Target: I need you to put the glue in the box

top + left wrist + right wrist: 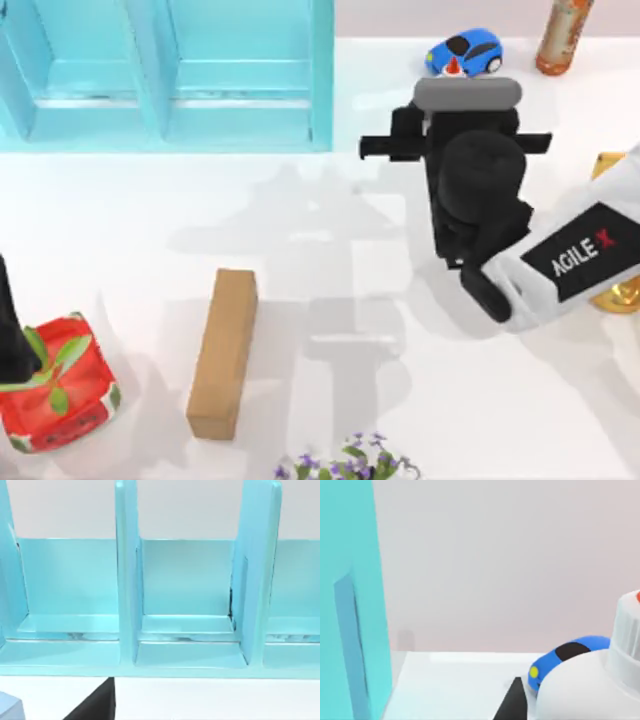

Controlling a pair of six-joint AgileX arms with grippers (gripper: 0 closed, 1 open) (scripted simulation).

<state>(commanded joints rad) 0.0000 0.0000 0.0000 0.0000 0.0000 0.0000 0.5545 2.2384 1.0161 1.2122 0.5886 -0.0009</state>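
Note:
The glue (580, 690) is a white bottle seen very close in the right wrist view, standing upright with a bit of its red cap (637, 596) showing. From above, only its red cap tip (452, 66) peeks out past my right gripper (466, 92), which reaches toward the back of the table at the bottle. The box (320, 90) is a light blue case with open compartments at the back left; its dividers (126, 580) face the left wrist camera and one wall (350, 605) shows beside the glue. My left arm (8, 330) is parked at the left edge.
A blue toy car (465, 50) sits just behind the glue, and a tall orange-brown bottle (565, 35) stands at the back right. A wooden block (224, 352) lies mid-table, a red carton (60, 395) at front left, flowers (350, 462) at the front edge, a gold object (620, 290) under the right arm.

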